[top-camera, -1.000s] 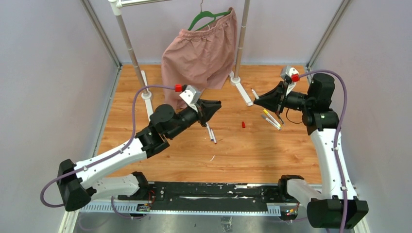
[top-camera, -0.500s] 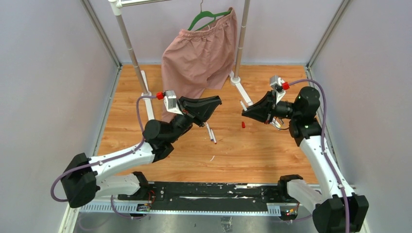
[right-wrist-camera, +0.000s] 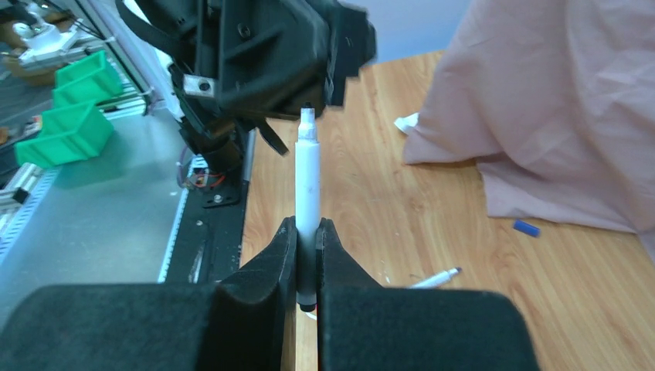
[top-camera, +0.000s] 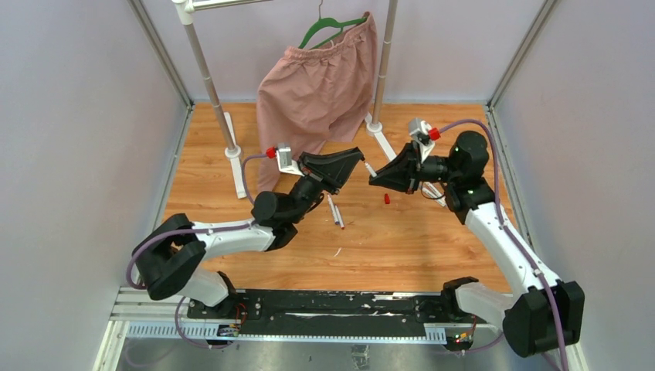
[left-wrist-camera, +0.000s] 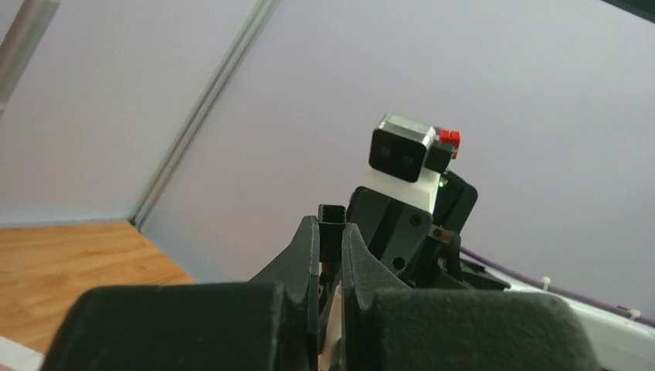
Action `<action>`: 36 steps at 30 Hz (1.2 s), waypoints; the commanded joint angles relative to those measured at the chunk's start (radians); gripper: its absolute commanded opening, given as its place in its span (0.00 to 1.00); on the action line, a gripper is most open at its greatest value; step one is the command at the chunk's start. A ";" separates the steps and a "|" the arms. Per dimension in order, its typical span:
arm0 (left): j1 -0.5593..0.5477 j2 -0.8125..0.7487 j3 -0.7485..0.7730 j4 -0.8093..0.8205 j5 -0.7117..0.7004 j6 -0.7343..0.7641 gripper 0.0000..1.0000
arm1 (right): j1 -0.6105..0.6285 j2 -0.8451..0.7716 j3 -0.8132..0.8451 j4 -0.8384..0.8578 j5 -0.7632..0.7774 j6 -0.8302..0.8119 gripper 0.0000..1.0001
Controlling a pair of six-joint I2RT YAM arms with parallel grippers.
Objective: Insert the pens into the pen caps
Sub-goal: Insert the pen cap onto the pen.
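Pen (right-wrist-camera: 307,170), white-barrelled, pinched in right gripper (right-wrist-camera: 307,226), fingers pressed tight on the barrel, bare tip aimed at 12 o'clock in that wrist view, toward left gripper (left-wrist-camera: 330,230). Black pen cap (left-wrist-camera: 332,212) clamped between the left fingers, poking out past their tips. From above: both held over mid table (top-camera: 432,255), near each other, left tip at 11 o'clock from right. Red cap (top-camera: 386,199) lying at 6 o'clock from right gripper; two loose pens (top-camera: 334,210) at 7 o'clock from left gripper. Pink shorts (top-camera: 317,85) hanging at 12 o'clock.
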 commanded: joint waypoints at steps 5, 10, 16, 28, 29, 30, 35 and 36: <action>0.007 -0.024 -0.031 0.100 -0.021 0.038 0.00 | 0.066 0.015 0.097 -0.321 -0.030 -0.287 0.00; 0.007 -0.023 -0.046 0.100 -0.022 0.007 0.00 | 0.068 0.039 0.089 -0.301 -0.045 -0.259 0.00; 0.007 -0.004 -0.035 0.100 -0.003 -0.017 0.00 | 0.061 0.023 0.099 -0.301 -0.057 -0.242 0.00; 0.007 0.018 -0.023 0.100 0.037 -0.043 0.00 | 0.046 0.013 0.122 -0.302 -0.011 -0.228 0.00; 0.007 0.019 -0.023 0.100 0.037 -0.043 0.00 | 0.044 0.010 0.124 -0.302 -0.008 -0.228 0.00; 0.007 0.022 -0.022 0.100 0.036 -0.044 0.00 | 0.042 0.007 0.126 -0.302 -0.006 -0.228 0.00; 0.008 0.027 -0.020 0.100 0.042 -0.044 0.00 | 0.036 0.006 0.128 -0.305 0.016 -0.199 0.00; 0.007 0.024 -0.021 0.100 0.042 -0.041 0.00 | 0.036 0.005 0.128 -0.305 0.015 -0.198 0.00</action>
